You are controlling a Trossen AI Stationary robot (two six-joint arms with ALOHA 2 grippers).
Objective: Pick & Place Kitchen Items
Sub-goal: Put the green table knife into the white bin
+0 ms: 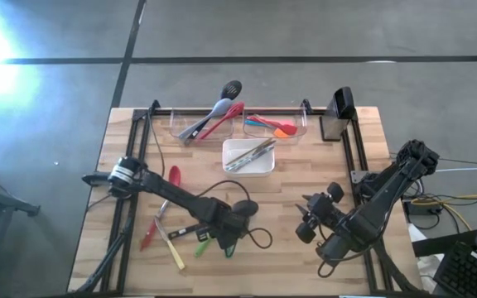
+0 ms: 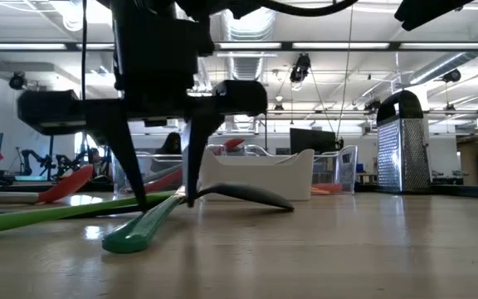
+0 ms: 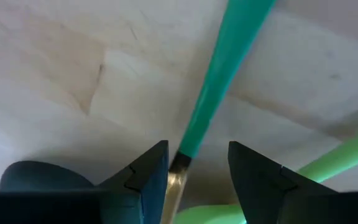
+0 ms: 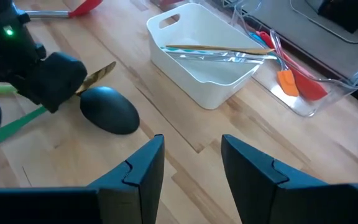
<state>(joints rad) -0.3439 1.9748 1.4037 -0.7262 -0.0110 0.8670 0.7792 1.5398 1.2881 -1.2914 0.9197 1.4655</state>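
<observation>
On the wooden surface [image 1: 321, 190], the left pincer [image 3: 194, 171] straddles the green spoon [image 3: 219, 74] handle, parted; the right pincer [image 4: 191, 165] waits, parted.

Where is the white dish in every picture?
High view: the white dish sits mid-table, in front of the clear bins.
Low view: it is at centre, far back.
Left wrist view: not in it.
Right wrist view: upper middle.
Shared landmark: the black spoon lies nearer the front edge than the dish.
</observation>
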